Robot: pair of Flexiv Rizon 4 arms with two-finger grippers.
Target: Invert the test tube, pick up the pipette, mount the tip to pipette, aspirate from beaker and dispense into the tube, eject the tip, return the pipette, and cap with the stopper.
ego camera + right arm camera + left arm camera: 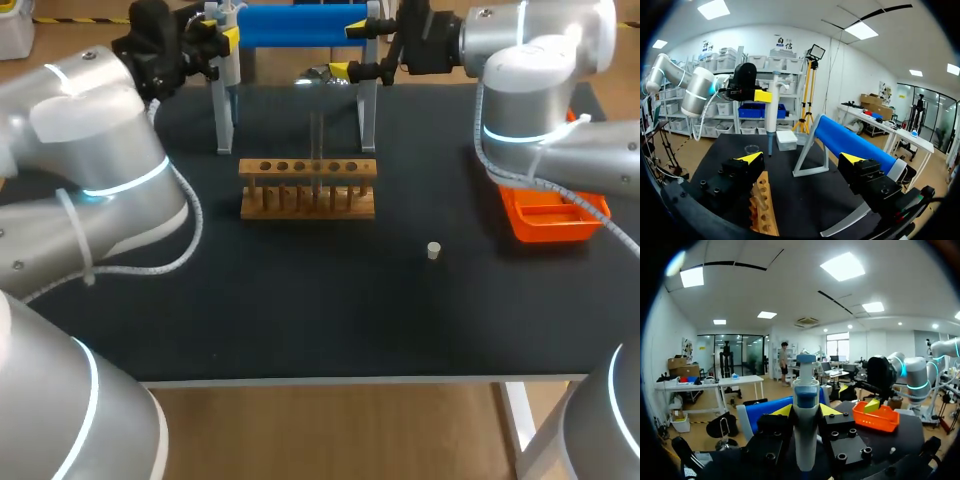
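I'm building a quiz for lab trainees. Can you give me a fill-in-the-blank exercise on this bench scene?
1. The left gripper has its fingers shut on the white and blue ____.
2. The right gripper has its fingers ____, holding nothing.
3. The clear glass test tube stands in the ____ rack.
4. The small white stopper lies on the black table, apart from the ____ plastic tray.
Missing words: pipette; open; wooden; orange.

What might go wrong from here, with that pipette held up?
The left claw holds the pipette close to the blue-topped stand, so a swing might knock it. The thin test tube stands upright in the wooden rack; a clumsy approach might tip it. The small stopper lies loose and may roll.
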